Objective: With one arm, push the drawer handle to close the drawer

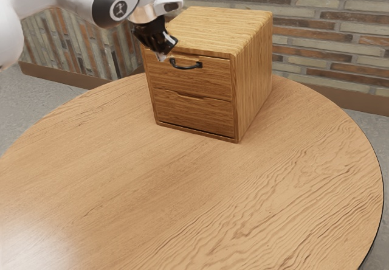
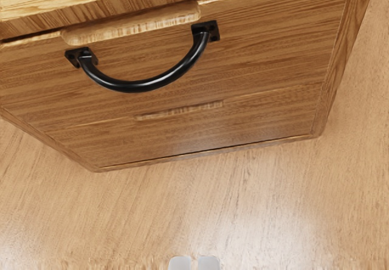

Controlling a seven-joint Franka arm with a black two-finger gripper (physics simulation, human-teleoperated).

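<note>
The black drawer handle is near the gripper, just to the exterior view's right of its tips and apart from them. The pale fingertips stand all but together – a thin gap between them, nothing gripped. The handle is a smooth, glossy arc, fixed at both ends to the upper drawer. That drawer's brown, grained wooden front faces the gripper's side and looks flush with the cabinet – closed
</note>
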